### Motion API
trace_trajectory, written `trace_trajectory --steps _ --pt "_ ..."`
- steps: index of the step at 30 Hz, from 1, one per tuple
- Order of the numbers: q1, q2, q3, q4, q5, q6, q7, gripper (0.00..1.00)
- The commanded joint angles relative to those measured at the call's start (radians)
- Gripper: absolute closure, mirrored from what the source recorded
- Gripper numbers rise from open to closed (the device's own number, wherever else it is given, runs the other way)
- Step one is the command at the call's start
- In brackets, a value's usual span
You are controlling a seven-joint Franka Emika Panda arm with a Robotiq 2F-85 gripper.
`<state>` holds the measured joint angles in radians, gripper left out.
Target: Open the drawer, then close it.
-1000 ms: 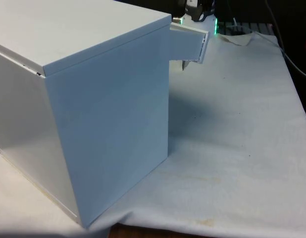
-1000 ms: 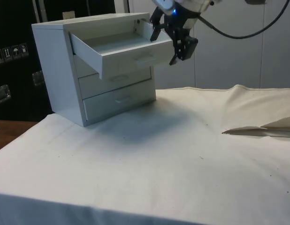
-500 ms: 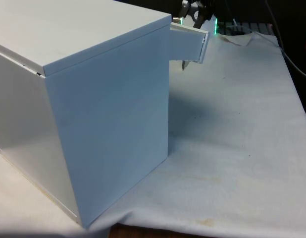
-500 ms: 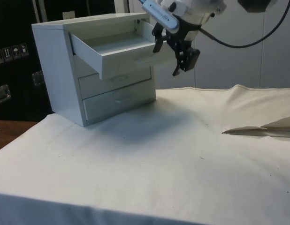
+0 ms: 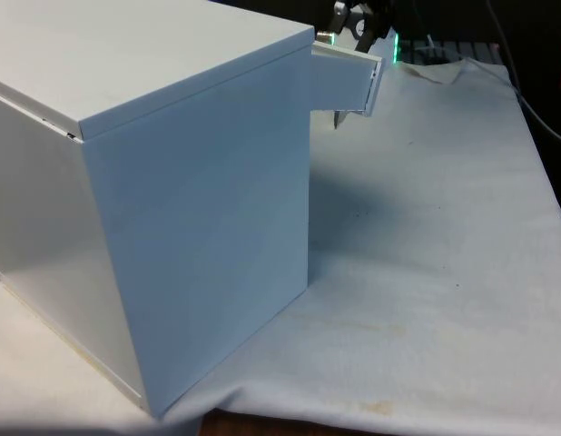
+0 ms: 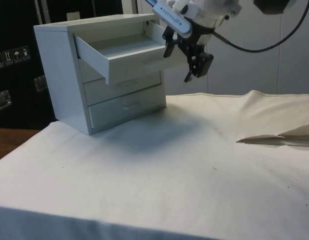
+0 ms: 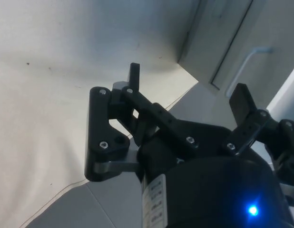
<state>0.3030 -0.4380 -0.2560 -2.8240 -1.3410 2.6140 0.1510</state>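
Currently the worktop [image 6: 159, 175] under its white cloth fills the lower frame of the side view. The white chest of drawers [image 6: 69, 75] stands at upper left there, four drawers high. Its top drawer [image 6: 125, 54] is pulled well out; the three below are shut. The white arm [image 6: 209, 7] enters from the top edge and angles down. The gripper [image 6: 187, 56] hangs just beside the open drawer's front, at its right end, tilted. Jaws stand apart, holding nothing; wrist view shows fingers [image 7: 133, 78] spread with a drawer handle [image 7: 247, 61] beyond.
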Motion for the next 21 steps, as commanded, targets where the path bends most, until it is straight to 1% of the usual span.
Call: trace_trajectory --steps 1,4,5,6,7,9,10,14,15,17,18,19,21 --pt "-0.001 0.001 0.002 0.001 -0.007 0.001 0.007 0.00" --pt "-0.001 0.005 0.001 0.001 -0.006 0.002 0.008 0.00" --pt "-0.001 0.006 0.001 0.001 -0.006 0.002 0.008 0.01" --pt "-0.001 0.006 0.001 0.001 -0.006 0.002 0.009 0.05" --pt "-0.001 0.007 0.001 0.001 -0.006 0.002 0.009 0.16" --pt "0.000 0.008 0.000 0.000 0.000 0.000 0.003 0.28" --pt "-0.001 0.008 0.001 0.001 -0.006 0.002 0.009 0.28" --pt "-0.001 0.008 0.001 0.001 -0.006 0.002 0.010 0.49" --pt "-0.001 0.009 0.001 0.001 -0.006 0.002 0.010 0.59" --pt "-0.001 0.009 0.001 0.001 -0.006 0.002 0.010 0.70" --pt "0.000 0.009 0.000 0.000 0.000 0.000 0.004 0.77" --pt "-0.001 0.009 0.001 0.001 -0.006 0.002 0.010 0.77" --pt "-0.001 0.009 0.001 0.001 -0.006 0.002 0.010 0.88"
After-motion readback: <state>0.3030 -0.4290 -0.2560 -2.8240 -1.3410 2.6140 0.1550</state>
